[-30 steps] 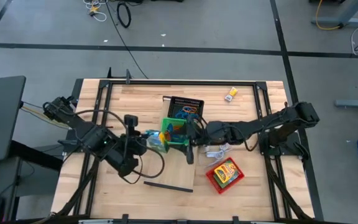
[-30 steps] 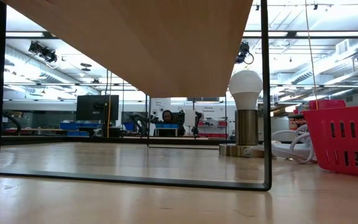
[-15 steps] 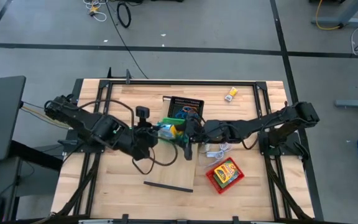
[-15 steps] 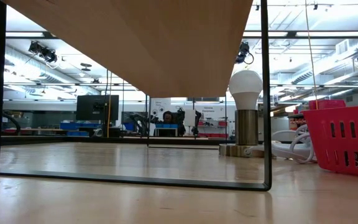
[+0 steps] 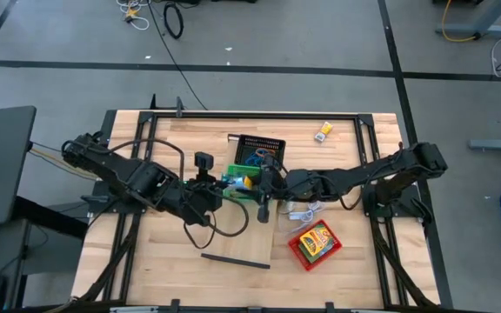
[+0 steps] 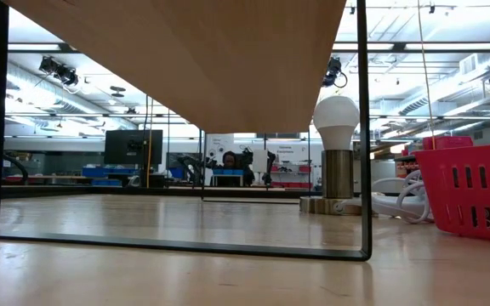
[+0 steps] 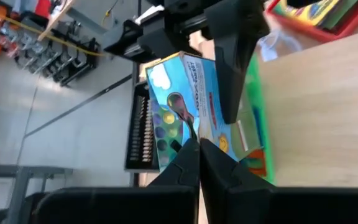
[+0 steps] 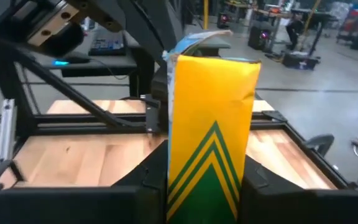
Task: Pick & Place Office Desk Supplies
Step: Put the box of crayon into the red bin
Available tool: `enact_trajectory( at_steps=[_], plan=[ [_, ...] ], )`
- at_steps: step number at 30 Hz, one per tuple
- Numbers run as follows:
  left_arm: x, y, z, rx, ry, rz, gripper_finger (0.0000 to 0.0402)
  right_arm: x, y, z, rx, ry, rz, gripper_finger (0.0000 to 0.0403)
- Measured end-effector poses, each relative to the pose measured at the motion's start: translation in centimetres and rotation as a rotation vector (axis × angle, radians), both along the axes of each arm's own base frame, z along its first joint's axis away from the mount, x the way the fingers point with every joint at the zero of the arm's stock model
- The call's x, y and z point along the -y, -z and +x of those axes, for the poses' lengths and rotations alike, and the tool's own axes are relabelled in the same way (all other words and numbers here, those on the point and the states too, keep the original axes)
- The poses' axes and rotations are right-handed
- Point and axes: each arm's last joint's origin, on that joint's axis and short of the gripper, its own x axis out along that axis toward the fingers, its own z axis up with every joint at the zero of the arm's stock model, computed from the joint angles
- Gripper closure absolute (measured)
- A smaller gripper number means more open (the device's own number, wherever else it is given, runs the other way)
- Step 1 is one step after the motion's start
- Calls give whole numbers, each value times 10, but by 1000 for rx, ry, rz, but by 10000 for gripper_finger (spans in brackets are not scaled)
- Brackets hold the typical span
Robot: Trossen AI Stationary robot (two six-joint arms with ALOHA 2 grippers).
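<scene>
So the black mesh tray [image 5: 260, 148] near the desk's far edge holds coloured clips, and the red tray [image 5: 315, 244] toward the near edge has a crayon-style box. Mid-desk, both arms meet over the green tray [image 5: 249, 184]. The right gripper [image 8: 207, 180] is clamped on a yellow and green box [image 8: 211, 134]; the left gripper [image 7: 199, 152] pinches the same box's blue printed side [image 7: 188, 109], lettering unreadable.

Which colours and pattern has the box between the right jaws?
Yellow box with green chevrons, clearest in the right wrist view.
</scene>
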Motion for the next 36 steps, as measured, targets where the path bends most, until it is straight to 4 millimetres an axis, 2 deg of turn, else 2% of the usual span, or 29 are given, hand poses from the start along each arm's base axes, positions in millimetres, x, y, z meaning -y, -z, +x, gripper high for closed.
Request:
enact_trajectory(
  at_steps=[4,7,10,14,17,21,26,32,36],
  plan=[
    [8,-4,-2,45,36,-32,388,-7,-1,-2,4,3,-34,306],
    [13,-16,-6,125,90,-125,369,-14,0,-3,-5,32,-95,306],
    [18,-35,-17,214,212,-238,358,-23,-5,-4,39,9,-127,306],
    [20,-60,-40,322,321,-281,354,-40,-8,-9,64,-75,-216,306],
    [18,-65,-53,371,345,-278,353,-50,-15,-15,107,-106,-267,306],
    [8,-44,-65,400,288,-234,352,-55,-22,-42,209,-103,-296,306],
    [-9,-3,-80,469,245,-254,352,-45,-21,-98,302,-34,-262,306],
    [-25,40,-103,565,253,-297,352,-45,5,-162,267,18,-200,306],
    [-33,78,-113,588,228,-315,352,-53,32,-190,200,73,-132,306]
  ],
)
